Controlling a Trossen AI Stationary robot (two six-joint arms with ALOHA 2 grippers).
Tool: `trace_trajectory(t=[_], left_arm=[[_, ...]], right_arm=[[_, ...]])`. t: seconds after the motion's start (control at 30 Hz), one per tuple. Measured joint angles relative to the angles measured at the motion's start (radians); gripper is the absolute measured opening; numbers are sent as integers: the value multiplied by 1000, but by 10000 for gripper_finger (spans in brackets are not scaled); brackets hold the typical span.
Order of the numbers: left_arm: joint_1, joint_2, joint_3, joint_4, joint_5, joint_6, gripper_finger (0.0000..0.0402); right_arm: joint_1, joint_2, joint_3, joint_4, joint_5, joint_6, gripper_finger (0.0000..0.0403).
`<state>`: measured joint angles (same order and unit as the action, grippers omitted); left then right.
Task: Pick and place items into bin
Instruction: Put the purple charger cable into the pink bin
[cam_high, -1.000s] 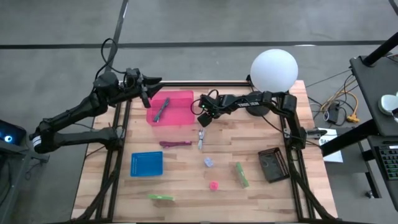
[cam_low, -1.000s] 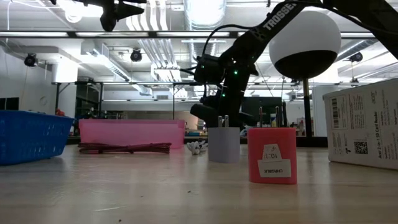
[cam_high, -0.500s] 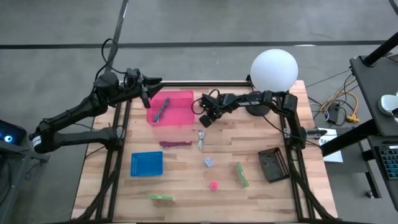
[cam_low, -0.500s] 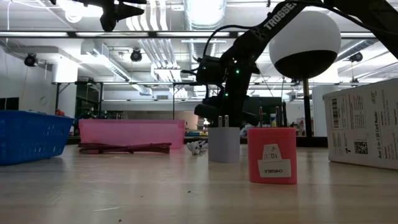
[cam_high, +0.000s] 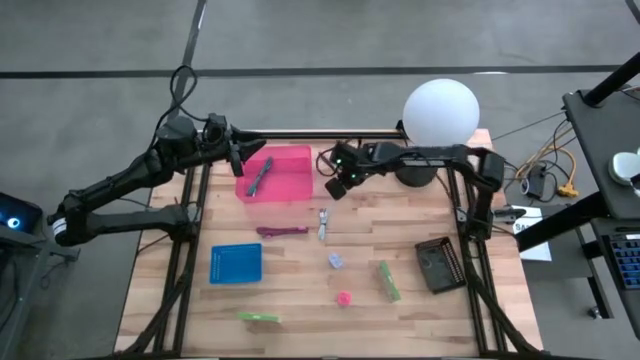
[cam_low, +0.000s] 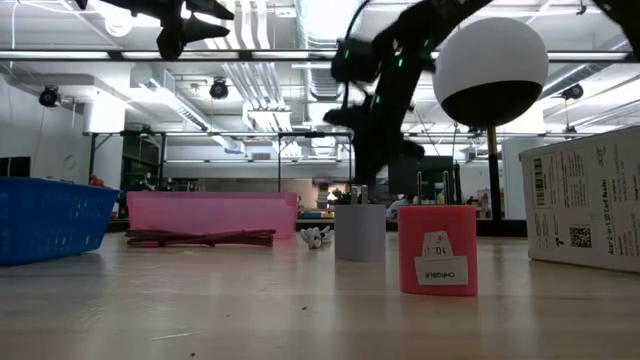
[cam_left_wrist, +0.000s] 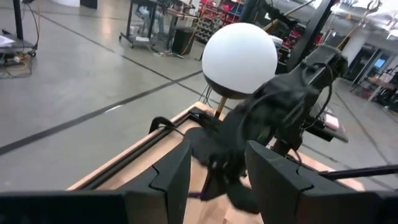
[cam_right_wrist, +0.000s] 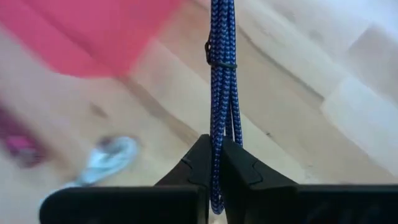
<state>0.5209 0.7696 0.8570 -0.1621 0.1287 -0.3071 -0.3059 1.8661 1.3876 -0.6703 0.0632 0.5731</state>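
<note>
Change: right gripper (cam_right_wrist: 214, 163) has lifted, clamped on blue cord (cam_right_wrist: 219, 81) | pink bin (cam_high: 277, 173) just beside | handover to left gripper next | left gripper (cam_left_wrist: 216, 171) open.

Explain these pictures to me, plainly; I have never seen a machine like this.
These are two dark robot arms at a wooden table, filmed at once by four cameras: one overhead, one at table-top height, one on each wrist.

From above, the left gripper waits, fingers apart, at the far left corner beside the pink bin, which already holds one stick. The right gripper hangs just right of that bin; its wrist camera shows its fingers pinched on a blue braided cord.

On the table lie a maroon bundled cord, a white bundled cable, a lavender block, a pink block, two green sticks, a blue tray and a dark tray. The white globe lamp stands behind.
</note>
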Motion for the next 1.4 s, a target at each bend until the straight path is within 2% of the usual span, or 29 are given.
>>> trace_trajectory(t=[0.1, 0.23, 0.37, 0.47, 0.6, 0.7, 0.83, 1.1, 1.3, 1.4], left_arm=[[1, 2, 0, -6, 0, -3, 138], [0, 15, 0, -4, -1, -4, 138], [0, 30, 0, -4, -2, -5, 138], [0, 41, 0, -3, -2, -5, 138], [0, 54, 0, 33, 4, 31, 138], [0, 68, 0, 62, 76, 85, 138], [-1, 77, 0, 132, 199, 135, 138], [0, 108, -1, 243, 231, 138, 138], [0, 160, -2, 366, 401, 101, 138], [-1, 191, -2, 417, 421, 66, 138]], right_arm=[[16, -87, -1, 47, 3, -29, 9], [39, -189, -13, 182, 3, -154, 9], [60, -248, -25, 328, -11, -238, 9], [68, -270, -44, 432, -66, -288, 9], [85, -271, -88, 616, -198, -381, 9], [99, -258, -100, 712, -254, -414, 9], [103, -242, -105, 745, -257, -433, 9], [104, -254, -103, 825, -256, -454, 9], [102, -248, -102, 836, -255, -453, 8], [103, -245, -102, 834, -256, -454, 8]])
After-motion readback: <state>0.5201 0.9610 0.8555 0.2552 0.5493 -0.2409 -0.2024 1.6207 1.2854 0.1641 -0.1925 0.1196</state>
